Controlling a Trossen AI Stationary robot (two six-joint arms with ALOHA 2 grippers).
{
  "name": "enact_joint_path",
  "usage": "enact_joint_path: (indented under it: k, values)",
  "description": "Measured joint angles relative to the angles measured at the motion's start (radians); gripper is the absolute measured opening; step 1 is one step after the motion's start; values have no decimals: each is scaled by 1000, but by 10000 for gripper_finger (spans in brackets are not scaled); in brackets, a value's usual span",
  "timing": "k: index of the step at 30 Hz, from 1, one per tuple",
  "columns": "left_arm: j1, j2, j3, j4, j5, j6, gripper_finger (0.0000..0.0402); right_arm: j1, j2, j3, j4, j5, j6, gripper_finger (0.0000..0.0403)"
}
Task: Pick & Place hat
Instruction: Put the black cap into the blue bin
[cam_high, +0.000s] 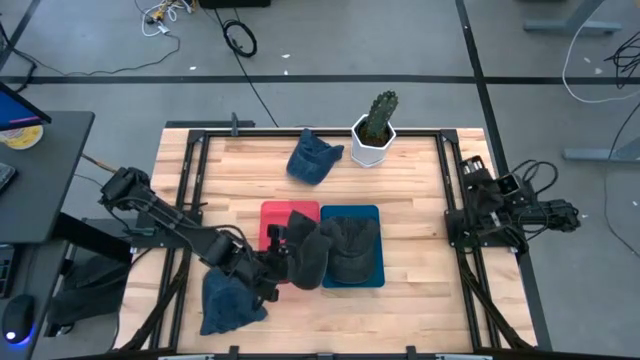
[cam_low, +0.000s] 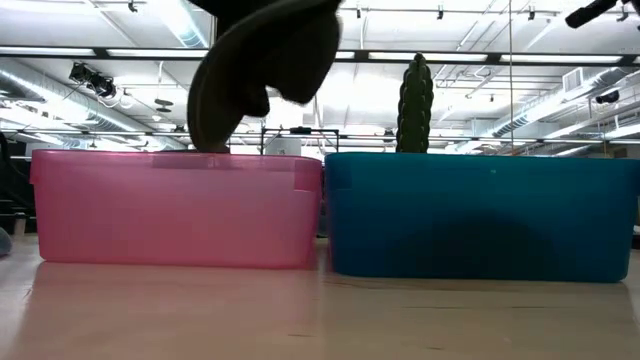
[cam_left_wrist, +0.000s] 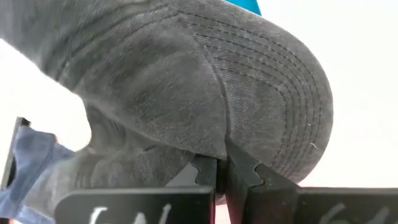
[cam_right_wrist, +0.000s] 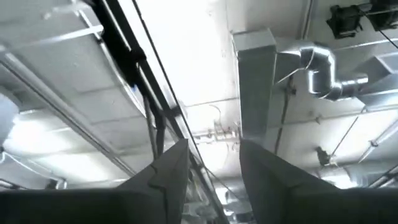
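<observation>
Left gripper (cam_left_wrist: 222, 177), fingers pinched together on a fold of the dark grey cap (cam_high: 310, 256); the cap's stitched brim (cam_left_wrist: 283, 93) arches forward and away from the fingers. From overhead, the cap hangs off the worktop (cam_high: 420, 190), above the seam between the pink bin (cam_high: 275, 215) and the blue bin (cam_high: 375, 275), its long axis running roughly along that seam, and in the blue bin a second dark cap (cam_high: 352, 245) already lies. In the level view the cap (cam_low: 262, 60) sits above the pink bin's rim, so release here would likely favour pink. Farther off: blue hats at the near-left corner (cam_high: 228, 300) and beside the potted cactus (cam_high: 376, 125). Right gripper (cam_right_wrist: 213, 180) moving at the worktop's right edge, pointing upward, fingers apart.
</observation>
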Motion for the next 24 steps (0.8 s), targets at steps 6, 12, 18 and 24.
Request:
enact_joint_path:
  k: [6,12,18,24]
  values:
    - [30,0,8,4,125,34,8,0,74,53,-140,-72,51,148]
    - [34,0,8,8,256,26,7,7,290,232,-388,-221,-14,148]
    - [25,5,8,11,361,-22,7,26,521,317,-478,-134,-62,148]
    - [27,37,9,23,460,-61,6,31,757,402,-481,-273,-3,148]
